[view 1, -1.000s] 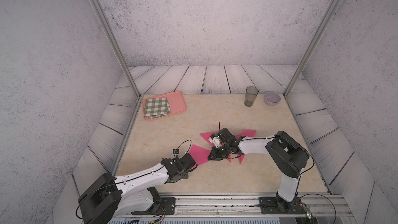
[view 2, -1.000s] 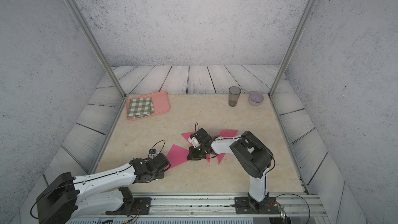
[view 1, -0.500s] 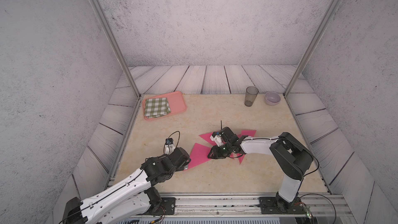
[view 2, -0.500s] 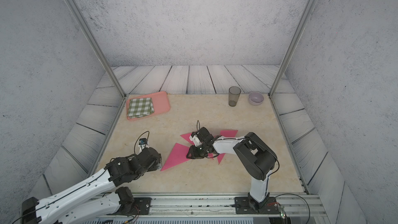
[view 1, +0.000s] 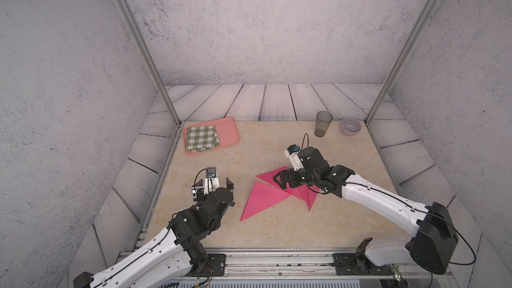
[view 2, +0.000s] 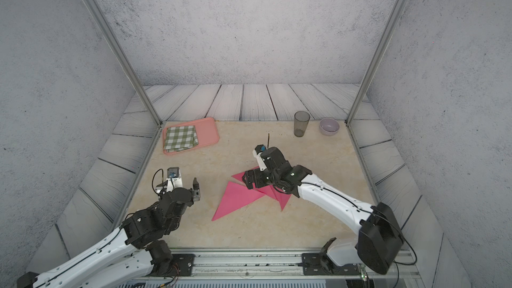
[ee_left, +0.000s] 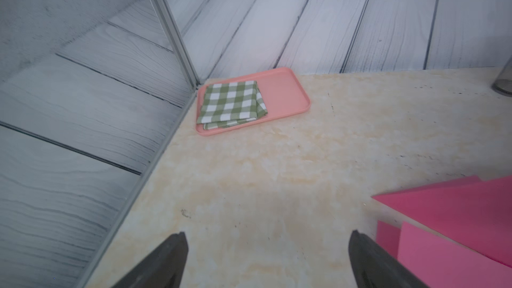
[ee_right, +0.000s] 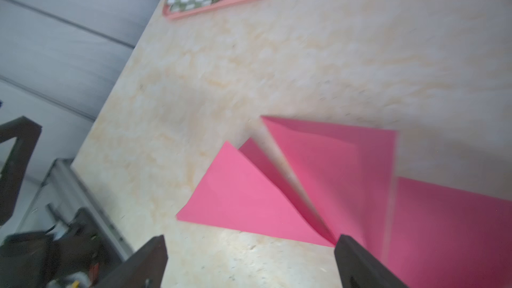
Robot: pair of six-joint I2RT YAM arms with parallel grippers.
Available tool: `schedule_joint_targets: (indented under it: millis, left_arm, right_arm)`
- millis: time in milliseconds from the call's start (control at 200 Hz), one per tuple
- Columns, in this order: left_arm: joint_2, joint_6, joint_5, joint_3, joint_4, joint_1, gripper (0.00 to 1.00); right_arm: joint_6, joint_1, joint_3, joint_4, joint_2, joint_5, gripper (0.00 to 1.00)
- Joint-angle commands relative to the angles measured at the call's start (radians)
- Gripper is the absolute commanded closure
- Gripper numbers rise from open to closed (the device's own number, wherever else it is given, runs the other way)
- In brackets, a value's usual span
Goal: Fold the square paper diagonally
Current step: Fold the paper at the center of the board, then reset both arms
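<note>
Paper (view 1: 262, 198) folds partly hidden under right arm (view 1: 313, 174); left jaws, right jaws both open, empty.

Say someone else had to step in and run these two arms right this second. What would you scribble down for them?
Left gripper: open, empty, over bare table beside the paper.
Right gripper: open, empty, high over the pink sheets.
Pink paper: lies on the table as a folded triangle, next to other pink pieces.
Done: the diagonal fold looks made.
Left: the flap seems to gape near the crease; perhaps press it flat, then pull both arms back.
</note>
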Motion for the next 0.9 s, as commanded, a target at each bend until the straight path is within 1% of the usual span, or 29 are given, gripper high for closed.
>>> schedule_joint_targets:
  millis: [0,75,100,140,180,210,230,285,335,380,430,485,525,586,636,661,706,761,791,816,846,891]
  left_arm:
    - [0.037,0.215,-0.054,-0.065,0.276,0.092,0.03]
    - [0.083,0.279,0.003,-0.101,0.395,0.183,0.03]
    - [0.103,0.301,0.005,-0.113,0.44,0.207,0.03]
    - [0.142,0.335,-0.001,-0.132,0.527,0.243,0.03]
    - [0.184,0.364,0.017,-0.143,0.601,0.278,0.03]
    - [0.213,0.387,0.055,-0.147,0.642,0.304,0.03]
    - [0.236,0.4,0.085,-0.145,0.657,0.322,0.03]
    - [0.305,0.411,0.129,-0.142,0.712,0.375,0.03]
    - [0.367,0.429,0.149,-0.146,0.782,0.411,0.03]
    - [0.414,0.442,0.172,-0.152,0.839,0.438,0.03]
    - [0.452,0.446,0.223,-0.163,0.899,0.472,0.03]
    - [0.488,0.432,0.29,-0.189,0.971,0.513,0.03]
    - [0.515,0.408,0.323,-0.205,1.025,0.545,0.03]
    - [0.56,0.379,0.365,-0.217,1.084,0.591,0.03]
    - [0.599,0.372,0.369,-0.211,1.123,0.613,0.03]
    - [0.61,0.384,0.384,-0.202,1.125,0.62,0.03]
    - [0.631,0.414,0.408,-0.174,1.1,0.629,0.03]
    - [0.674,0.441,0.414,-0.161,1.143,0.645,0.03]
    - [0.69,0.451,0.413,-0.156,1.152,0.651,0.03]
    - [0.702,0.452,0.435,-0.156,1.169,0.662,0.03]
    - [0.721,0.446,0.462,-0.161,1.198,0.681,0.03]
    - [0.761,0.428,0.472,-0.168,1.246,0.705,0.03]
  right_arm:
    - [-0.013,-0.008,-0.036,-0.161,-0.126,0.501,0.01]
    - [0.028,-0.014,-0.089,-0.186,-0.199,0.82,0.01]
    - [0.036,-0.018,-0.115,-0.182,-0.221,0.936,0.01]
    - [0.031,-0.02,-0.166,-0.148,-0.26,1.087,0.01]
    - [-0.007,-0.028,-0.234,-0.068,-0.3,1.208,0.01]
    - [-0.084,-0.038,-0.295,0.039,-0.335,1.246,0.01]
    - [-0.148,-0.049,-0.341,0.133,-0.357,1.24,0.01]
    - [-0.297,-0.096,-0.459,0.369,-0.411,1.143,0.01]
    - [-0.349,-0.143,-0.523,0.497,-0.436,1.083,0.01]
    - [-0.375,-0.19,-0.567,0.581,-0.436,1.063,0.01]
    - [-0.374,-0.25,-0.596,0.639,-0.42,1.025,0.01]
    - [-0.353,-0.33,-0.608,0.659,-0.385,0.915,0.01]
    - [-0.355,-0.371,-0.621,0.705,-0.347,0.868,0.01]
    - [-0.405,-0.395,-0.665,0.852,-0.285,0.865,0.01]
    - [-0.432,-0.416,-0.707,0.989,-0.234,0.855,0.01]
    - [-0.431,-0.431,-0.723,1.035,-0.218,0.804,0.01]
    - [-0.417,-0.463,-0.742,1.077,-0.196,0.719,0.01]
    - [-0.396,-0.501,-0.754,1.114,-0.163,0.642,0.01]
    - [-0.392,-0.518,-0.759,1.141,-0.138,0.625,0.01]
    - [-0.393,-0.533,-0.759,1.164,-0.113,0.623,0.01]
    - [-0.396,-0.546,-0.759,1.199,-0.078,0.618,0.01]
    - [-0.402,-0.569,-0.755,1.244,-0.023,0.592,0.01]
